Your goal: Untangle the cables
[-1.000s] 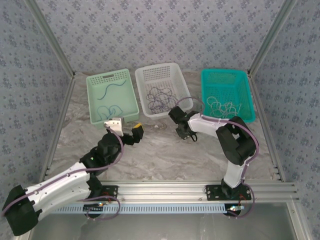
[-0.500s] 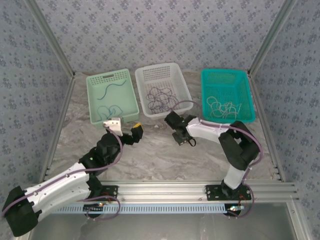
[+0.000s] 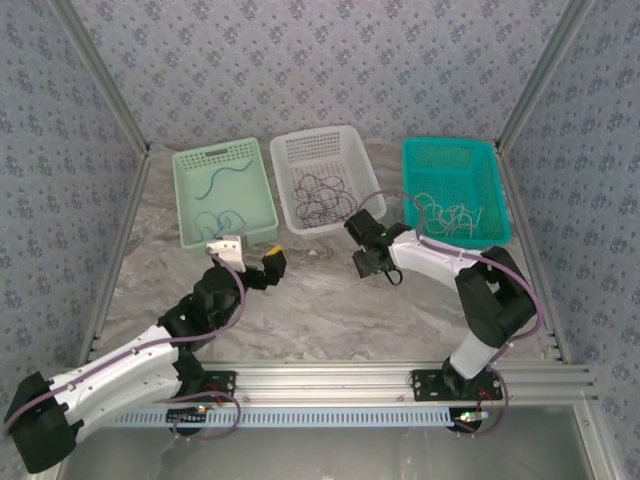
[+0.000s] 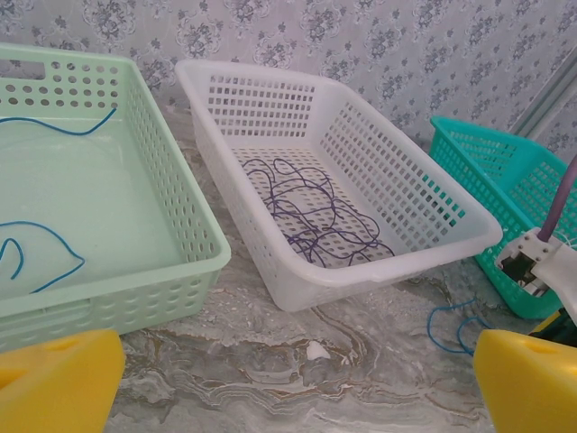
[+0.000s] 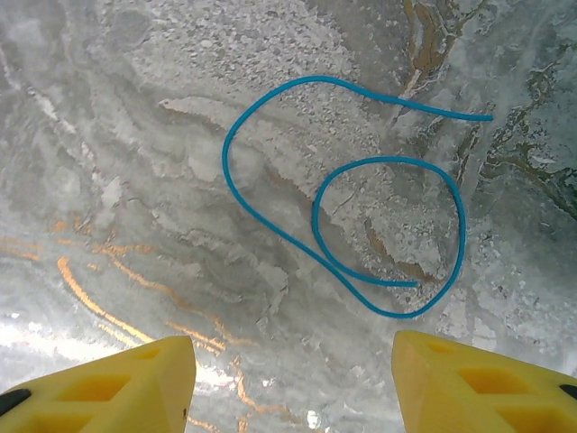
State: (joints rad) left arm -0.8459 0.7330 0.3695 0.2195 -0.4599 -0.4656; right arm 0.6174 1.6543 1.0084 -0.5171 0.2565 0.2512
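**Marble table point(image 3: 320, 300) with one blue cable point(image 5: 227, 149) lying loose ahead of the right gripper point(image 5: 293, 356)**

Grey-veined marble covers the table, and the blue cable rests flat on it in the right wrist view, curled into one open sweep and one smaller closed loop. Both yellow fingers point(image 5: 117, 383) of the right gripper are spread wide apart, with bare stone between them. The cable lies beyond the fingertips and touches neither. Its small loop sits ahead of the gap, nearer the right-hand finger.

From the left wrist camera, the same cable shows on the table just in front of the teal basket point(image 4: 469, 149), close to the right arm's white wrist.

The left gripper point(image 4: 297, 379) hangs over bare table, facing the baskets, and its jaws are also spread wide and hold nothing. It stands well apart from the loose cable.

Three baskets stand in a row at the far side of the table:
- The pale green basket point(image 3: 190, 165) on the left holds blue strands point(image 4: 63, 132).
- The white basket point(image 3: 315, 133) in the middle holds a dark tangle point(image 4: 311, 216) on its floor.
- The teal basket on the right holds pale cables point(image 3: 450, 215) in loose curls.

Walls point(image 3: 320, 60) papered in a grey-blue floral print close in the table on three sides. Aluminium frame rails point(image 3: 400, 375) run along the near edge and up the corners.
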